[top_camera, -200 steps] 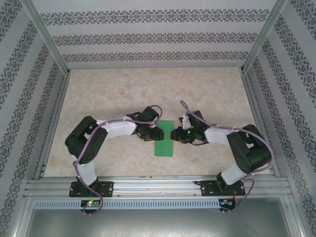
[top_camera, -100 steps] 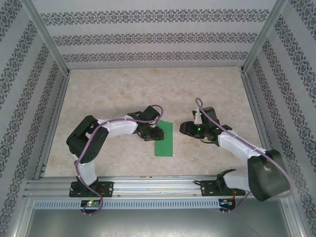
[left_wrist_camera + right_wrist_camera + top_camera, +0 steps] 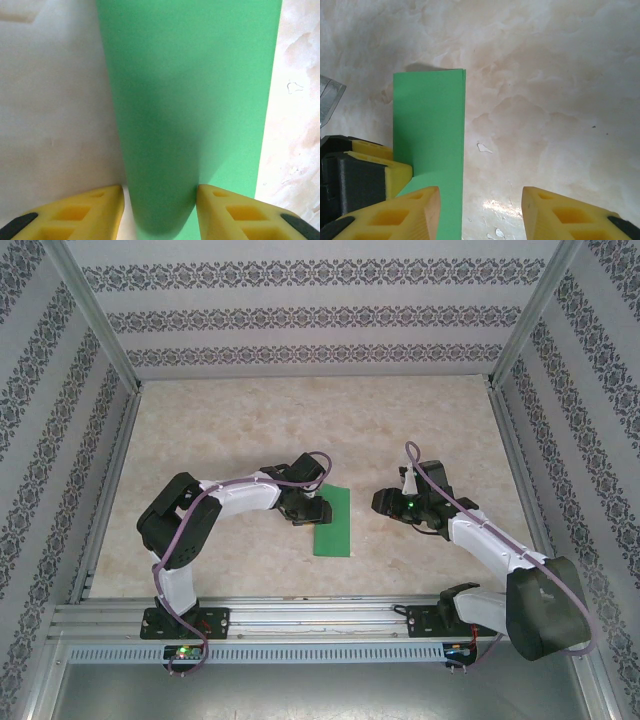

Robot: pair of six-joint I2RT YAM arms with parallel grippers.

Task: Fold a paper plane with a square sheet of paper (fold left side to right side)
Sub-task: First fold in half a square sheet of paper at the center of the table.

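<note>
**Item 1: green sheet of paper** (image 3: 334, 524). Lies flat near the middle of the marbled table (image 3: 250, 430), between the two arms. It is folded in half into a narrow rectangle, long side running away from the arm bases. In the right wrist view the two layers' edges sit almost flush along the right side (image 3: 464, 100), a hair out of line at the far corner. The left side is not pressed flat (it rises there as a soft rounded hump).

**Item 2: left gripper** (image 3: 308, 510). Sits at the sheet's left edge, toward its far end. In the left wrist view its yellow fingers (image 3: 75, 215) stand apart astride the hump. A sliver of table shows between one finger and the paper, so it is not clamped.

**Item 3: right gripper** (image 3: 386, 502). Sits to the right of the sheet and clear of it, released. Its yellow fingers (image 3: 570, 215) stand wide apart in its wrist view, with bare table and the sheet's right edge between them.

**Item 4: surroundings.** Patterned walls (image 3: 300, 315) on three sides. An aluminium rail (image 3: 320, 618) carries both arm bases.
</note>
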